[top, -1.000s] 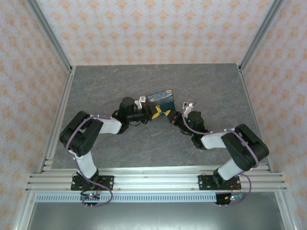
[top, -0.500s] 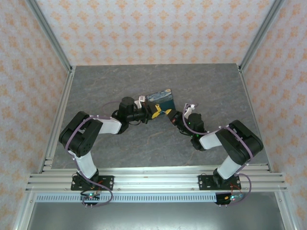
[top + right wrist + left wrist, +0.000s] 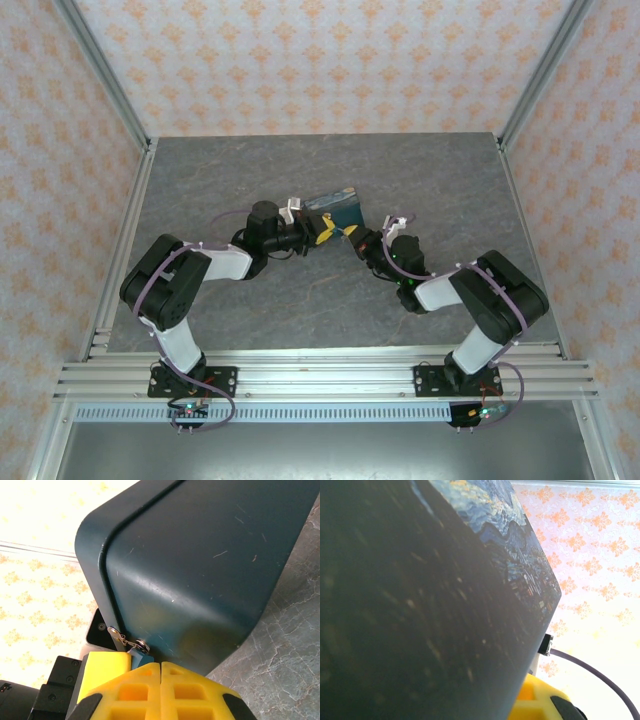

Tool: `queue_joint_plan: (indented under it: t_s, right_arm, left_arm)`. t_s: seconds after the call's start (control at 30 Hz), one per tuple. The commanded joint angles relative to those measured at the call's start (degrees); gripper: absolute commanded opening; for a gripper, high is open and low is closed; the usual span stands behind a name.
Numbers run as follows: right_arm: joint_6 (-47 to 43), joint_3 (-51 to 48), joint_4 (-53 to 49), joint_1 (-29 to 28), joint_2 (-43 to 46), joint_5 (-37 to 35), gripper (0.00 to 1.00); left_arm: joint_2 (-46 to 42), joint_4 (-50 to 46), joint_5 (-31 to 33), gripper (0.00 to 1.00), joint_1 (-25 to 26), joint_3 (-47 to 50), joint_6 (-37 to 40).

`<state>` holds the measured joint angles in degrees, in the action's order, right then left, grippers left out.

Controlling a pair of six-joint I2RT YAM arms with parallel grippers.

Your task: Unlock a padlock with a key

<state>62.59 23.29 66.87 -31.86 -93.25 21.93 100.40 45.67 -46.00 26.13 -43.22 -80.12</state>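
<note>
Centrally, left gripper (image 3: 325,231) and right gripper (image 3: 352,237) crowd the box's (image 3: 336,207) near edge, with bare table (image 3: 440,180) all around. The right one's fingers are pressed together. A small metal piece (image 3: 131,643) by the right tips is hard to make out.

No legible text, label, brand or number on any surface

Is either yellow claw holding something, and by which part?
Cannot be told. The left gripper and right gripper are at the blue box; a small metal piece sits by the right one's tips, grip unclear.
</note>
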Motion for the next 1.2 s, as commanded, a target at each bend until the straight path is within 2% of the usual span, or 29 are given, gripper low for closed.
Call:
queue_joint_plan:
  t_s: [0.0, 0.4, 0.67, 0.87, 1.17]
  right_arm:
    - [0.78, 2.09, 0.53, -1.44, 1.27, 2.48, 0.0]
    - [1.93, 5.16, 4.17, -1.38, -1.36, 7.74, 0.0]
    - [1.75, 3.89, 4.4, -1.45, -1.97, 9.79, 0.0]
    - [0.96, 3.25, 2.83, -1.45, -2.0, 8.1, 0.0]
    - [0.33, 4.39, 2.12, 0.48, -3.68, 5.81, 0.0]
  left_arm:
    - [-2.66, 2.6, -2.87, 0.0, 1.47, -1.24, 0.03]
    - [-4.83, -4.86, -2.72, 0.0, 1.59, -1.92, 5.29]
    - [-4.26, -4.44, -2.13, 0.0, 1.61, -1.94, 5.06]
    - [-4.22, -3.37, -2.67, 0.0, 1.6, -1.62, 4.78]
    - [-6.3, -7.16, -3.92, 0.0, 1.57, -0.38, 8.66]
